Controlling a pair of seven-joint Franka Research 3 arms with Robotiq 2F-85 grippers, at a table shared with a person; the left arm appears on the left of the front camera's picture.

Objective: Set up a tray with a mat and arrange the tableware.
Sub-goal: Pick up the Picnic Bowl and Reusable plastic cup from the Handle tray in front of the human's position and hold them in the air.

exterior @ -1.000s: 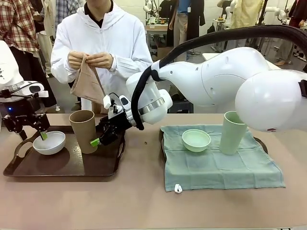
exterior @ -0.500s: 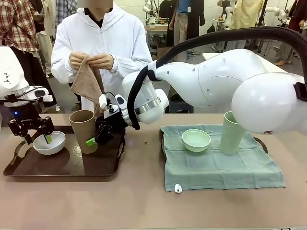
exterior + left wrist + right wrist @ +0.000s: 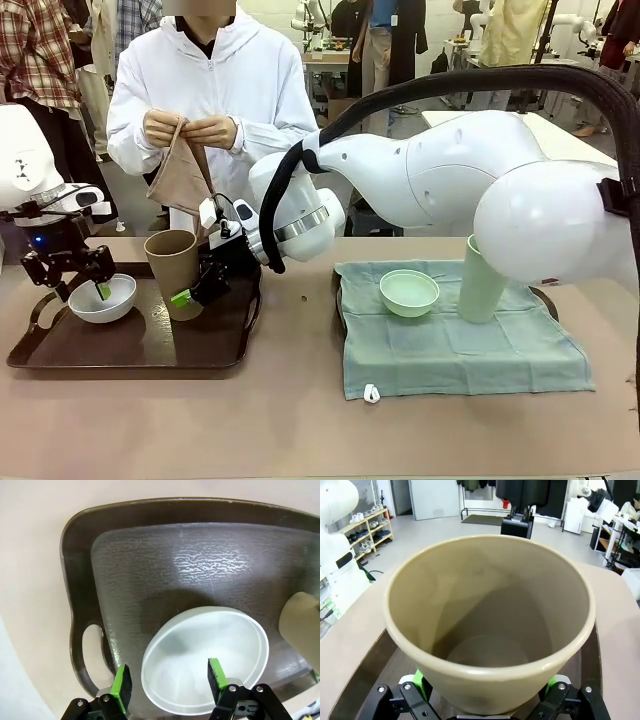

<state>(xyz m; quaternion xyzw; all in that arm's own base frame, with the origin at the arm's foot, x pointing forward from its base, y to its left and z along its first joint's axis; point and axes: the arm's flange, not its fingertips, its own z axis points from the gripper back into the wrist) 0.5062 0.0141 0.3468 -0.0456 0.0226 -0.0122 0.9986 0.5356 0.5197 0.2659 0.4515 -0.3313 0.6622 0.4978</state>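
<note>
A dark brown tray [image 3: 140,350] at the left holds a white bowl [image 3: 102,298] and a tan-brown tumbler [image 3: 172,275], both standing upright. My left gripper [image 3: 82,290] is open and straddles the bowl's left rim. In the left wrist view [image 3: 169,677] one pad [image 3: 216,675] is inside the bowl [image 3: 200,645] and the other is outside. My right gripper [image 3: 188,293] is open, with its jaws on either side of the tumbler's lower part [image 3: 490,625]. The person holds a tan mat [image 3: 180,175] in both hands above the tray.
At the right a mint green cloth [image 3: 460,350] covers a second tray [image 3: 545,296]. On it stand a mint bowl [image 3: 409,292] and a mint tumbler [image 3: 485,280]. A small white tag [image 3: 371,394] lies at the cloth's front corner. My right arm spans the middle of the table.
My right gripper slid left, farther around the tumbler. My left gripper shifted slightly right at the bowl's rim. Bowl and tumbler stayed in place.
</note>
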